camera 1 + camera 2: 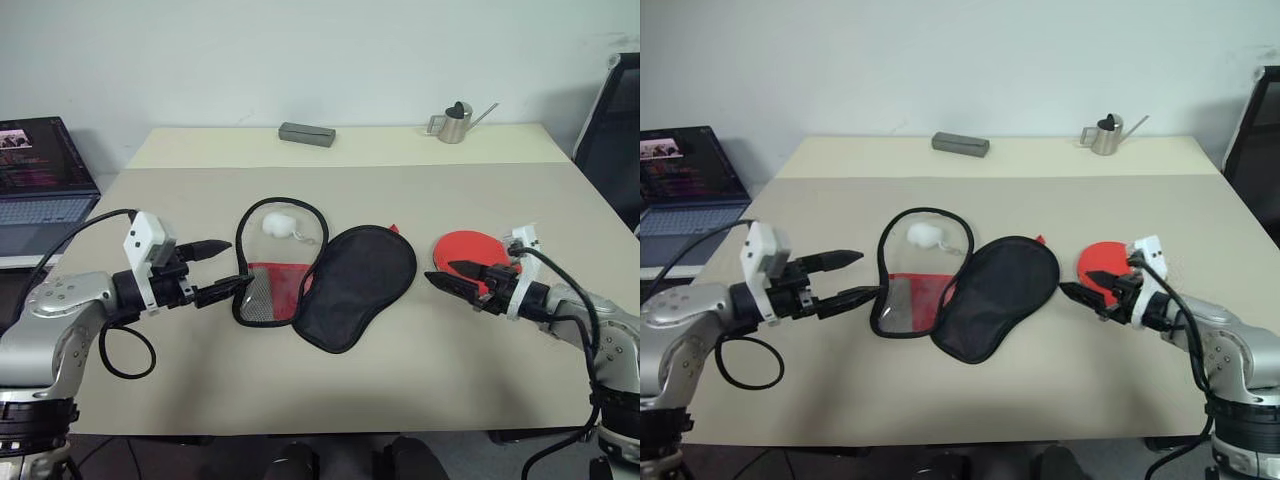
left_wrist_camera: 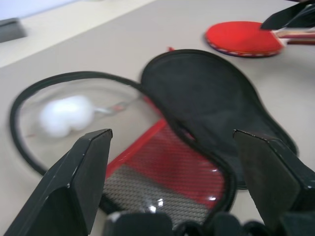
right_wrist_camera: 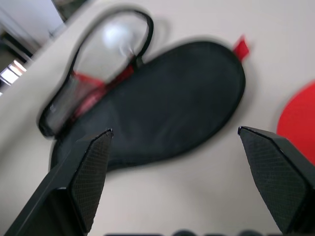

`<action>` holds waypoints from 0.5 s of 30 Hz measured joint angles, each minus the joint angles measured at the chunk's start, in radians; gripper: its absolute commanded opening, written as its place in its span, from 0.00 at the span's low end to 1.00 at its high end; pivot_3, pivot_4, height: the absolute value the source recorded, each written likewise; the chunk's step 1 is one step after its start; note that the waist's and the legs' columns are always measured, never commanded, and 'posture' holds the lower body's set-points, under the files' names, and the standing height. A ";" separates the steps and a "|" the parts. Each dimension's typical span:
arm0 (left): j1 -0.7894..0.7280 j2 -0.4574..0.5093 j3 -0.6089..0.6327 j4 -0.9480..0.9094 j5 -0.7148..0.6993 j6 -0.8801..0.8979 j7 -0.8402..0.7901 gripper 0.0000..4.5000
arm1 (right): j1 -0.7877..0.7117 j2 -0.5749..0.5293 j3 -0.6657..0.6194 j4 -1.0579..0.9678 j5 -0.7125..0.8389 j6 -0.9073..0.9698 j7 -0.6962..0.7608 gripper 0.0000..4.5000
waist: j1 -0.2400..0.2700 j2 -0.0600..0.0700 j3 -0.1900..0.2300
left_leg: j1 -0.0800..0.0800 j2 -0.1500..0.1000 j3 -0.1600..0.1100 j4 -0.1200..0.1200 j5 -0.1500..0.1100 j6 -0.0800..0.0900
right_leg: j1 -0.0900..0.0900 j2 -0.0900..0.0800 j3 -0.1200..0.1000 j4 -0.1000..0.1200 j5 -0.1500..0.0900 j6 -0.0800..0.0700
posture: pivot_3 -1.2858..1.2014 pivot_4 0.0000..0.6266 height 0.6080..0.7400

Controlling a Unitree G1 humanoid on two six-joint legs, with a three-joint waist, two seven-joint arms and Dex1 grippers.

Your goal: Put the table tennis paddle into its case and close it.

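1. Black fingers of the left gripper (image 1: 218, 268) are standing wide apart with nothing between them, hovering just beside the narrow end of the case (image 1: 320, 272).
2. Black fingers of the right gripper (image 1: 462, 277) are also standing apart and gripping nothing, hovering over the near edge of the paddle (image 1: 468, 249) and pointing toward the case.
3. The case is lying unzipped between the two grippers, its clear half with red panel and mesh toward the left gripper, its black half toward the right one.
4. Two white balls are sitting inside the clear half, beyond the left gripper.
5. The paddle is lying red face up on the table (image 1: 400, 380), apart from the case.
6. Far beyond both grippers, a grey box (image 1: 307, 134) and a small metal can (image 1: 455, 122) are standing at the table's back edge.
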 measured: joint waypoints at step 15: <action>0.049 0.041 0.025 -0.042 -0.010 0.004 -0.046 0.95 | -0.053 0.150 0.162 0.062 -0.098 0.062 -0.219 0.99 | -0.003 -0.001 0.000 | 0.000 0.000 0.001 0.000 0.000 0.000 | -0.002 0.001 0.001 0.001 0.000 0.000 | 0.52 0.24 1.00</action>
